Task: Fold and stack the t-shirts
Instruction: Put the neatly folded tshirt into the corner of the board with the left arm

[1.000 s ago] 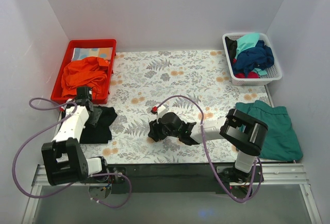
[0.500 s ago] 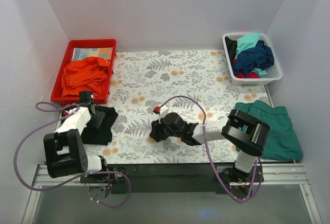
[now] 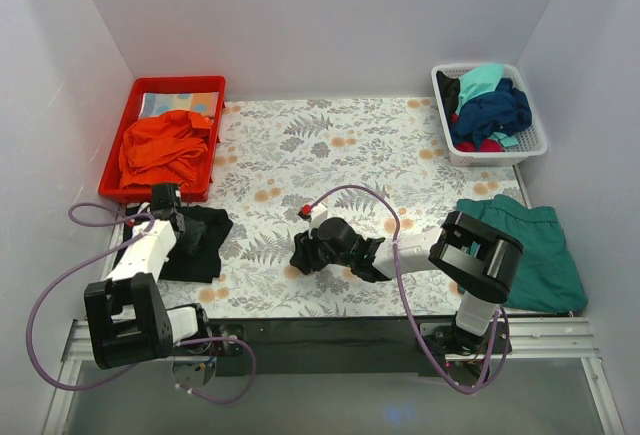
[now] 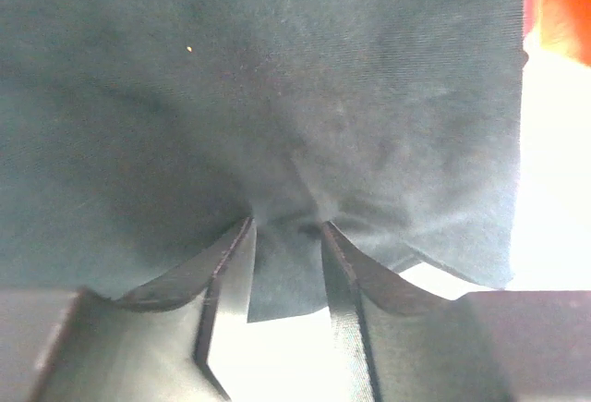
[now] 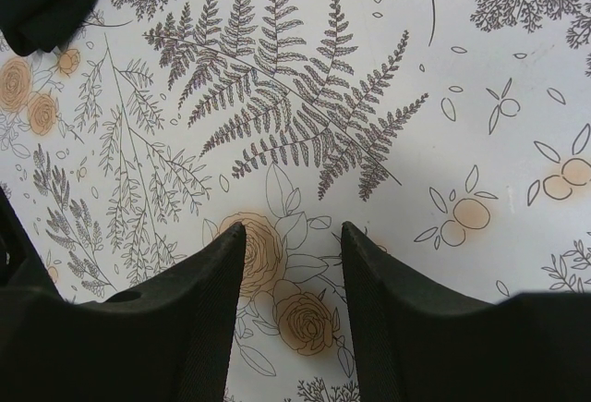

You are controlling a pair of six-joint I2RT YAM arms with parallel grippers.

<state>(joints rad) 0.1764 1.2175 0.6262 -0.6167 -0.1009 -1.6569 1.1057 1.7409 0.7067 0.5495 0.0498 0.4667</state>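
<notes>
The black t-shirt (image 3: 200, 245) lies folded at the left edge of the floral tablecloth. My left gripper (image 3: 167, 203) is over its middle. In the left wrist view the cloth (image 4: 277, 79) fills the frame and puckers toward my left gripper (image 4: 286, 226), whose jaws are parted just over it. My right gripper (image 3: 302, 253) is open and empty, low over the tablecloth at mid-table. The right wrist view shows my right gripper (image 5: 291, 231) over bare print, with a black cloth corner (image 5: 42, 0) at the top left.
A red bin (image 3: 180, 82) with orange cloth stands at the back left. A white basket (image 3: 530, 145) with turquoise (image 3: 480, 80) and navy (image 3: 495, 110) shirts stands at the back right. A teal shirt (image 3: 530, 250) lies at the right edge. Purple cables loop beside both arms.
My left arm has lowered slightly over the black shirt while its gripper stayed over the middle, and the shirt's right edge has shifted slightly. My right gripper has barely moved.
</notes>
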